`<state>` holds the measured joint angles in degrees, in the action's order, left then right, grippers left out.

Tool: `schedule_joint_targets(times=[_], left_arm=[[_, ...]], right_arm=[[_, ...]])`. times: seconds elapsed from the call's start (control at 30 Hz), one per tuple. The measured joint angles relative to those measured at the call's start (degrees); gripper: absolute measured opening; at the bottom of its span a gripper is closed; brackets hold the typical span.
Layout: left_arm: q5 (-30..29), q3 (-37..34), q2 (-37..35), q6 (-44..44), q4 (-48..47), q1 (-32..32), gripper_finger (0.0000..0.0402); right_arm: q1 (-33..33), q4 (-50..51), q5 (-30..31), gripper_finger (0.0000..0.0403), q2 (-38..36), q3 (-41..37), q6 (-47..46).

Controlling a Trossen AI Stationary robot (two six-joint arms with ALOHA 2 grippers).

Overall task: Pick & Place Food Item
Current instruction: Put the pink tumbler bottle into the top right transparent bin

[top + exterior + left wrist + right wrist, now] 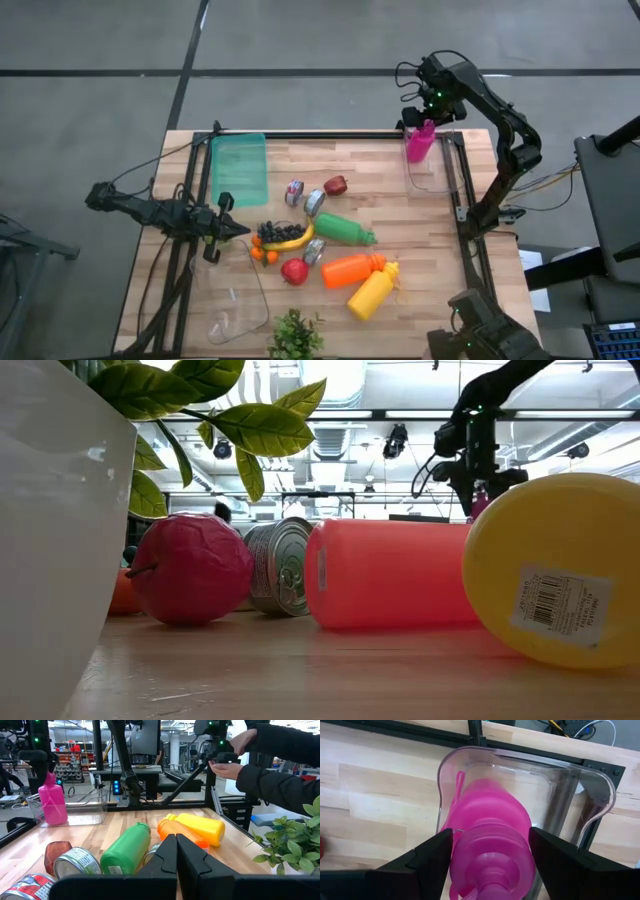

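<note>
- Wooden table (430, 300) under workshop lights, black rails along its edges, shelving and racks in the room behind.
- Landmark: clear tub (580, 795) at the far right corner of the table.
- Pink bottle (420, 141) stands upright inside the clear tub, cap up, body toward the tub's far end.
- Right gripper (490, 857) directly above the clear tub, fingers spread to either side of the pink bottle's shoulder; the wrist picture shows a gap on one side, contact on the other hard to judge.
- Green bottle (345, 230) lies on its side near the table's middle, well apart from the clear tub.
- Orange bottle (352, 268) and yellow bottle (372, 292) lie side by side, farther from the clear tub than the green one, toward the near edge.
- Tin cans (314, 203), a dark red apple (336, 185), a bright red apple (294, 270), a banana (290, 241) and dark grapes (276, 231) cluster beside the green bottle.
- Green lid (239, 168) lies flat at the far left, across the table from the clear tub.
- Left gripper (243, 230) well above the table beside the grapes, fingers pressed together, holding nothing.
- Potted plant (296, 335) at the near edge.
- A person's hands (227, 767) and dark sleeves show beyond the table, at a camera stand.
</note>
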<state>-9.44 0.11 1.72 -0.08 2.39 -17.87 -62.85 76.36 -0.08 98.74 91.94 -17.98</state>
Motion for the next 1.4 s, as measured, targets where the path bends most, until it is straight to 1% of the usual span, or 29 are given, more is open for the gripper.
schedule_joint_targets(times=[0.27,0.8,1.1,1.17,1.3,1.4], left_arm=[[0.0,0.0,0.0,0.0,0.0,0.0,0.0],[0.0,0.0,0.0,0.0,0.0,0.0,0.0],[0.0,0.0,0.0,0.0,0.0,0.0,0.0],[0.0,0.0,0.0,0.0,0.0,0.0,0.0],[0.0,0.0,0.0,0.0,0.0,0.0,0.0],[0.0,0.0,0.0,0.0,0.0,0.0,0.0]], right_arm=[[0.1,1.2,0.0,0.026,-0.3,0.0,0.0],[1.2,1.7,-0.2,0.026,-4.2,0.1,0.2],[1.7,1.3,0.1,0.0261,-4.1,0.0,0.0],[1.7,1.2,0.6,0.0261,-4.1,0.0,0.0],[1.7,1.3,4.3,0.0261,-4.1,0.0,0.0],[1.7,1.4,4.6,0.0261,-4.1,0.0,0.0]])
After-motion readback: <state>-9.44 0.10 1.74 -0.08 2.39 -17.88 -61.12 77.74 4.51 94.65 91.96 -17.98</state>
